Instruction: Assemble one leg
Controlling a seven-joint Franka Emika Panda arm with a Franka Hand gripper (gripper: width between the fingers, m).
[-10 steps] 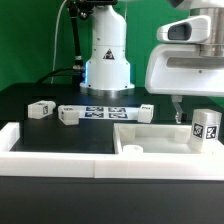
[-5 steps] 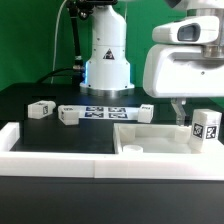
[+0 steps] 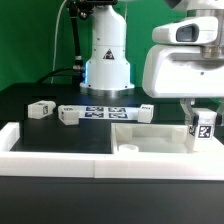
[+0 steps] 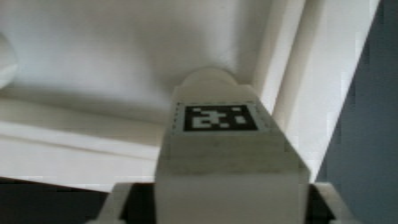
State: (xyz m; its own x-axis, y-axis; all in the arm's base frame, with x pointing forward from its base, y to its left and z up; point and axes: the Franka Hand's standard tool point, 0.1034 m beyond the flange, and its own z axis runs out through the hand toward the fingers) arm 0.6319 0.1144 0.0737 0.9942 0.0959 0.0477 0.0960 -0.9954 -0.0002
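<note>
My gripper (image 3: 201, 116) is at the exterior view's right, over the wide white panel (image 3: 150, 138), shut on a leg (image 3: 203, 128). This leg is a small white post with a black-and-white tag, standing upright and slightly tilted at the panel's right end. In the wrist view the leg (image 4: 221, 140) fills the space between the jaws of the gripper (image 4: 222, 208), tag facing the camera. Three more legs lie on the black table: one at the left (image 3: 40, 109), one beside it (image 3: 68, 114), one near the panel's back edge (image 3: 143, 112).
The marker board (image 3: 107, 112) lies in front of the robot base (image 3: 107, 70). A long white border rail (image 3: 60, 155) runs along the front, with an upright end at the left (image 3: 10, 134). The panel has a corner hole (image 3: 130, 148).
The gripper has stayed in place and closed its jaws on the standing leg. The leg now leans slightly.
</note>
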